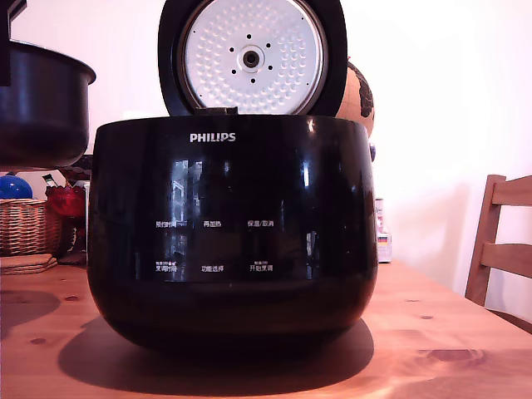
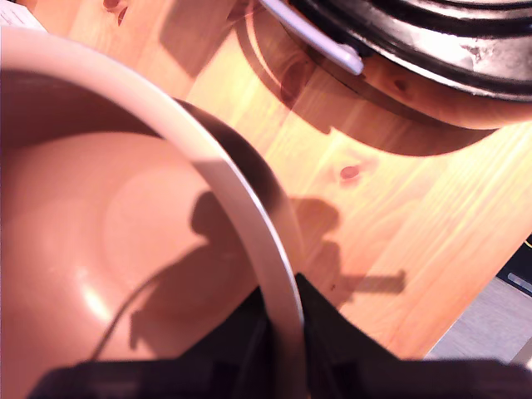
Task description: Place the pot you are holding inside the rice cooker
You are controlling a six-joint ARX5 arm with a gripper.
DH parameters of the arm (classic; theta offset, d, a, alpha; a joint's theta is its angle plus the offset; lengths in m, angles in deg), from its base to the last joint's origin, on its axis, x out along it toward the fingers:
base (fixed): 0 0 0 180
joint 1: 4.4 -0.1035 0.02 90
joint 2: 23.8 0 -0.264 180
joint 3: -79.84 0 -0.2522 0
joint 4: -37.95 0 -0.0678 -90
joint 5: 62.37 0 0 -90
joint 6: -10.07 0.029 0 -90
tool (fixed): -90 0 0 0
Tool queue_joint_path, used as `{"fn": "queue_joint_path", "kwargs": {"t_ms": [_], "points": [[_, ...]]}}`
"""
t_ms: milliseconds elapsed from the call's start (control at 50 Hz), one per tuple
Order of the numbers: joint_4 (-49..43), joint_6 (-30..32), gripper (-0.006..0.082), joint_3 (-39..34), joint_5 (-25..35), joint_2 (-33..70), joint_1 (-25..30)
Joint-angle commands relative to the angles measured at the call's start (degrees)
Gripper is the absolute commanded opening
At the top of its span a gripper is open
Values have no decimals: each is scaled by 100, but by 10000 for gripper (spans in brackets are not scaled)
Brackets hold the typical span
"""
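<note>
From the exterior view's left: the pot (image 1: 41,104) hangs in the air above a wicker basket (image 1: 29,226), well clear of the wooden table (image 1: 449,332). In the wrist view the gripper (image 2: 283,341) pinches the pot's rim, one finger (image 2: 241,341) inside, one outside. Further right sits the rice cooker (image 1: 233,224), lid (image 1: 252,56) raised
</note>
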Motion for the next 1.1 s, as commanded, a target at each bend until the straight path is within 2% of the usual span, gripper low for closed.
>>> {"fn": "queue_joint_path", "kwargs": {"t_ms": [0,240,420,820,1080], "points": [[122,-28,-21,170,-107,-245,-4],[122,-33,-21,170,-76,-457,0],[127,-179,-21,170,348,-715,234],[236,-177,-21,173,420,-940,1565],[557,-173,-21,173,649,-892,2159]]}}
